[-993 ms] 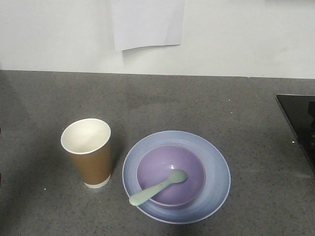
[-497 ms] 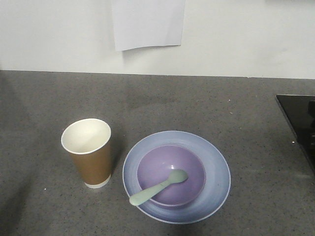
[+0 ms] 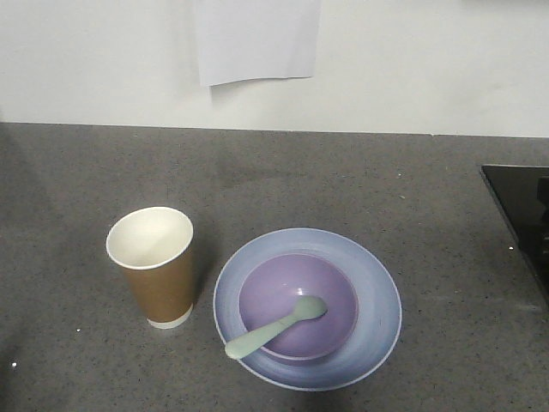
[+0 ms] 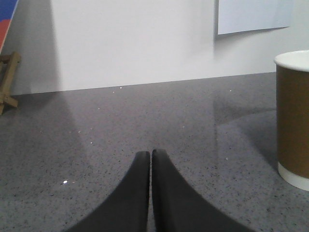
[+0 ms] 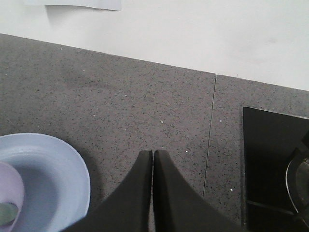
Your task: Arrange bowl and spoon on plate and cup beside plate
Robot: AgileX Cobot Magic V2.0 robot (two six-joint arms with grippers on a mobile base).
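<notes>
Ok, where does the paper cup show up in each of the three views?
Exterior front view: the cup stands upright at left of centre, beside the plate, apart from it.
Left wrist view: the cup is at the right edge, cut off by the frame.
Right wrist view: not in it; only part of the plate shows at lower left.
Shared landmark: the white paper on the wall.

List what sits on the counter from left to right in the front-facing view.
cup → plate, which carries the bowl with the spoon → black panel at the right edge.
</notes>
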